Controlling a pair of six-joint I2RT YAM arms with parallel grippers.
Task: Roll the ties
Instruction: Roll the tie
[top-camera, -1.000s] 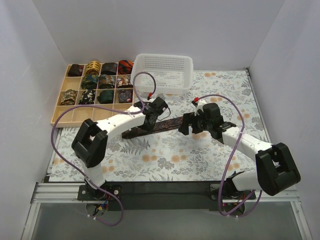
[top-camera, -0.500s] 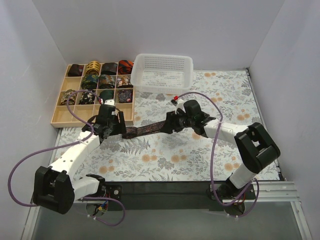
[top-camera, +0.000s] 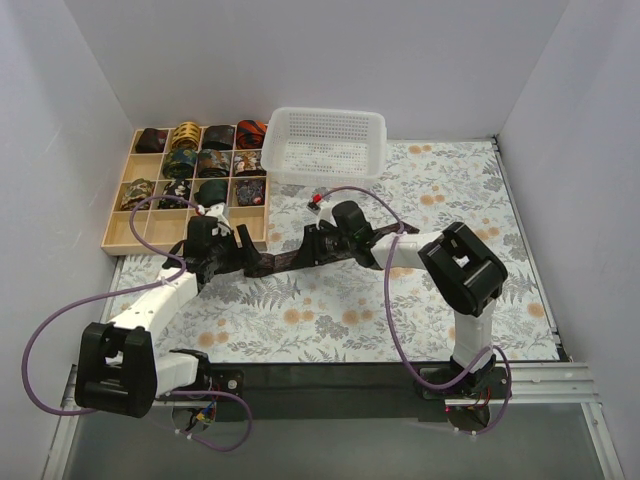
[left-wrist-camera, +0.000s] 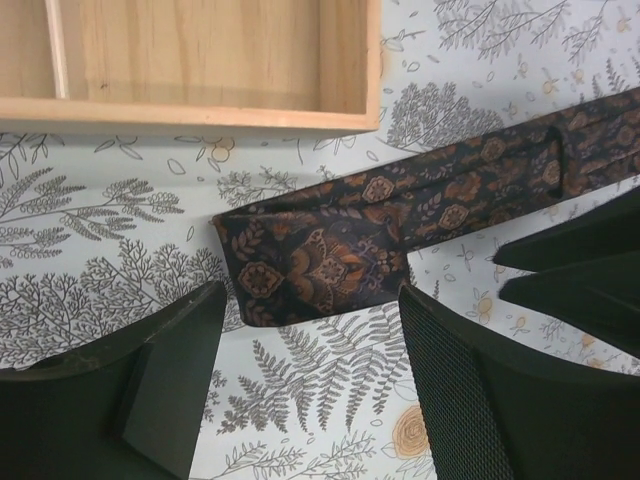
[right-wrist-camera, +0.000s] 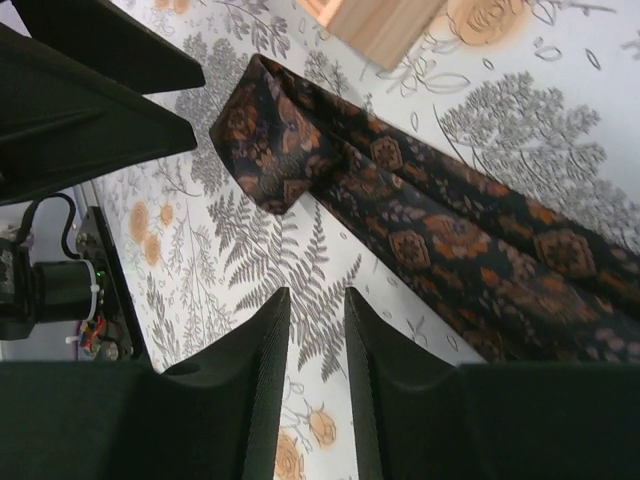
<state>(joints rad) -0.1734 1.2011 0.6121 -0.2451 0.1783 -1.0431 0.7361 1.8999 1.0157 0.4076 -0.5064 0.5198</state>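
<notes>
A dark tie with an orange-brown print lies flat as a long slanting strip on the floral table cover. Its folded left end sits just beyond my left gripper, which stands open with only the table cover between its fingers. My right gripper hovers beside the same strip, a little right of that end. Its jaws are close together with a narrow gap and nothing in it. From above, the left gripper and right gripper flank the tie's left part.
A gridded wooden tray stands at the back left with several rolled ties in its far compartments; its near corner is close to the tie end. A white mesh basket sits behind the middle.
The left gripper has shifted a little left and turned near the tie's left end. The right gripper has slid left along the tie, and its jaws have narrowed from wide to a slim gap.
</notes>
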